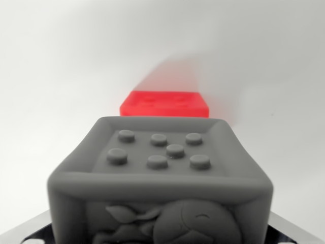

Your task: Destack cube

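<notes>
Grey cube (160, 178) fills the near view, seven studs on top. Red cube (164, 103) sits just behind it, farther off. Gripper's partly in frame, seems to be holding the grey cube.

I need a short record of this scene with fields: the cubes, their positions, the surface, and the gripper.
near cube: grey cube, seven studs on top, relief figure on its front face
far cube: red cube, behind the grey one, blurred
stacking: cannot tell whether they touch
surface: white surface
gripper: dark parts at the bottom corners; fingers not clearly shown
</notes>
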Motion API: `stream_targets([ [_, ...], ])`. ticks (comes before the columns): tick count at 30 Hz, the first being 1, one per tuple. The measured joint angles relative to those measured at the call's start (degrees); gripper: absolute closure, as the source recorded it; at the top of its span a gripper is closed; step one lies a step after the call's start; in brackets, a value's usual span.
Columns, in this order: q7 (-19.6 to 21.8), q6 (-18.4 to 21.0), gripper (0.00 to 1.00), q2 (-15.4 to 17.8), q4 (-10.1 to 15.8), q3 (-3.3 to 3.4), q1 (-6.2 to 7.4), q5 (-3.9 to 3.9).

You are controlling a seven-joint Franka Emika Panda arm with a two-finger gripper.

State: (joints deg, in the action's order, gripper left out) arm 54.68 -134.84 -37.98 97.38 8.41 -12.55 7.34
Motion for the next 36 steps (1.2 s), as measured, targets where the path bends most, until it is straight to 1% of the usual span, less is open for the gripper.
stream_targets([
  [16,0.2,4.3,1.0,4.3,0.0,0.78,0.57,-0.34],
  [22,0.3,5.8,1.0,5.9,-0.2,0.93,0.66,-0.57],
  [26,0.0,5.7,1.0,6.5,0.8,0.89,1.14,-0.84],
  [36,-1.0,4.5,1.0,8.2,3.8,0.75,2.47,-1.13],
])
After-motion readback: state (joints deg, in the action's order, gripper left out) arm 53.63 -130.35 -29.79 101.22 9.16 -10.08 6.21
